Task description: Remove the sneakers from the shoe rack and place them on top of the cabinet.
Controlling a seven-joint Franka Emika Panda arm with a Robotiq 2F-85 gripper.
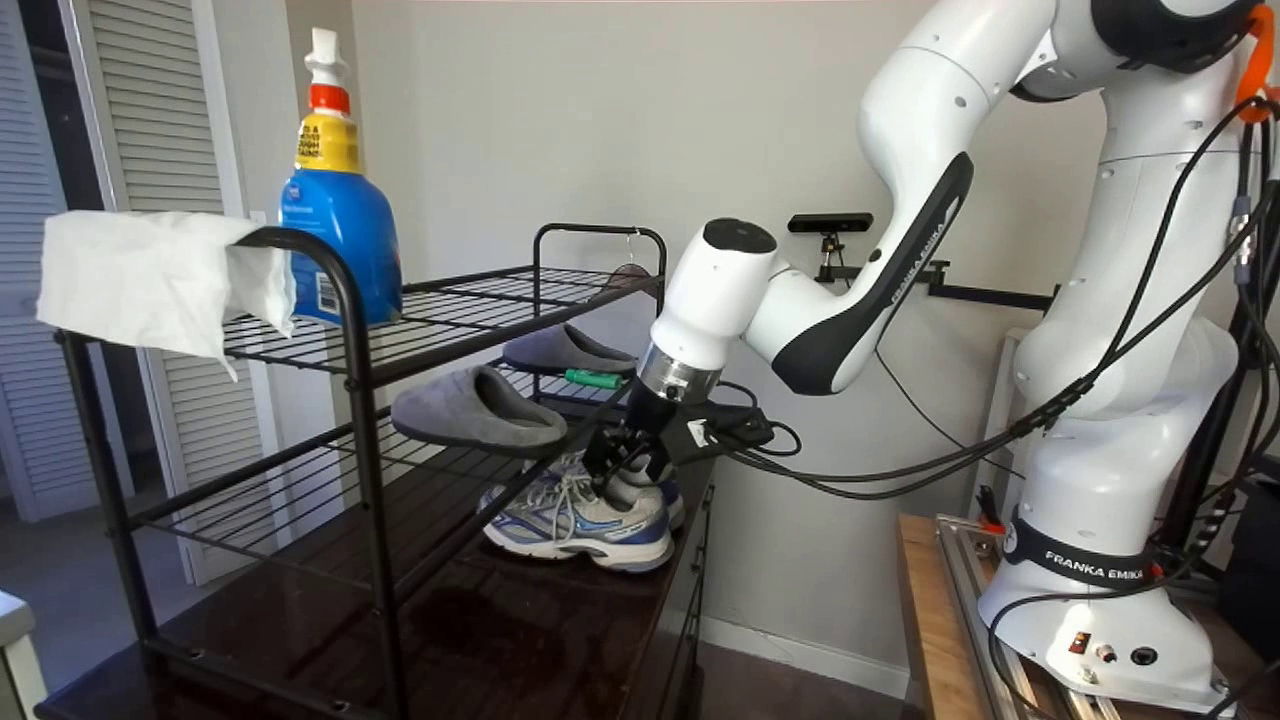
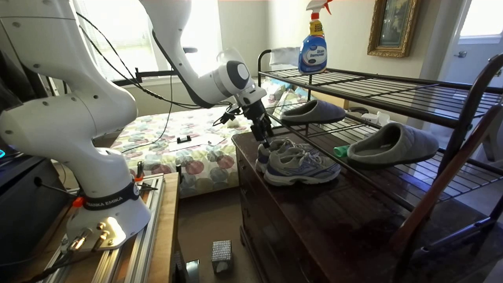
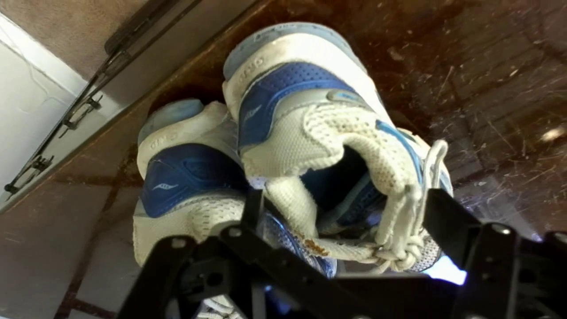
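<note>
The cabinet [image 3: 491, 66] is scratched wood, glossy to its drawer-side edge; the sneakers [image 2: 298, 167], perforated mesh; shoe rack [image 1: 375, 500], smooth metal; slippers [image 1: 440, 400], matt cloth; spray bottle [image 1: 340, 235], smooth plastic.

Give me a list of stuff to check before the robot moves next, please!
1. Both sneakers off the shoe rack: ok.
2. Both sole-down on the cabinet: ok.
3. Tool open: ok, spread wide.
4. Tool lifted clear of the sneakers: not ok, it's down at one.
5. Laces free of the tool: cannot tell, they're very close.
6. Blue spray bottle standing upright: ok.
</note>
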